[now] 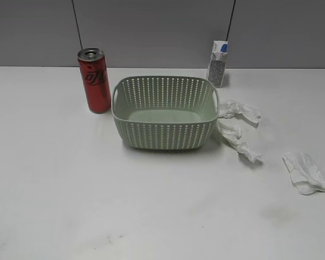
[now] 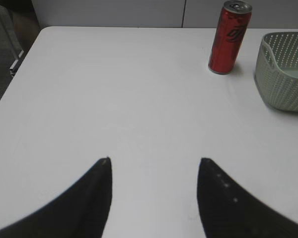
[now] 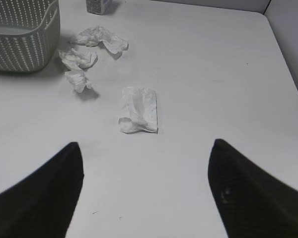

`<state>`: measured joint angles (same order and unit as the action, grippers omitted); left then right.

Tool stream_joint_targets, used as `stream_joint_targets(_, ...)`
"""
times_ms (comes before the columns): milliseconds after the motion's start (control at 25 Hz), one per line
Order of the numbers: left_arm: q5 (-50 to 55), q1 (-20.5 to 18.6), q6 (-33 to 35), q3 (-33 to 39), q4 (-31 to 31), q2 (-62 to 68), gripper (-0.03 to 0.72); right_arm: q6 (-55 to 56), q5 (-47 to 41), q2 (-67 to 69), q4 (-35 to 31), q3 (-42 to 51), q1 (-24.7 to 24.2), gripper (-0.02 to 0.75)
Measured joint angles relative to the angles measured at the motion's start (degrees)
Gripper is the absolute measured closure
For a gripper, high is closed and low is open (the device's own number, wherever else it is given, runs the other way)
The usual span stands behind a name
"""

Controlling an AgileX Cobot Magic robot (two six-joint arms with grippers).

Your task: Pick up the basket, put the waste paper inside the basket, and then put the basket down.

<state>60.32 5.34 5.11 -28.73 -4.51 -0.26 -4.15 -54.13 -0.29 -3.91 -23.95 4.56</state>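
The arms are out of the exterior view. Both the left gripper (image 2: 154, 163) and right gripper (image 3: 146, 146) hang apart, holding nothing. The pale green slotted plastic basket (image 1: 163, 132) sits near the table's far edge, with three crumpled white paper wads (image 1: 238, 135) on its right.

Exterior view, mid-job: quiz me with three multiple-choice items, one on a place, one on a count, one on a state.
1. The red metal drink can stands where?
A. left of the pale green slotted plastic basket
B. inside it
C. on the right table edge

2. How many crumpled white paper wads lie on the white table?
A. one
B. three
C. five

3. The basket is:
A. full of paper
B. tipped over
C. empty and upright

Answers: 1 A, the can is beside its left handle. 2 B, two near the basket's right end, one farther right. 3 C, its bare floor shows.
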Motion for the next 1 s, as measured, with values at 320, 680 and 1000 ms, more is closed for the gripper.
stream_joint_targets(320,0.0,0.0,0.0,0.0,0.0,0.0,0.269,0.0,0.0,0.0,0.0,0.0,0.0,0.146)
stream_joint_targets(680,0.0,0.0,0.0,0.0,0.0,0.0,0.270,0.0,0.0,0.0,0.1,0.0,0.0,0.146)
stream_joint_targets(1000,0.0,0.0,-0.1,0.0,0.0,0.0,0.270,0.0,0.0,0.0,0.1,0.0,0.0,0.146)
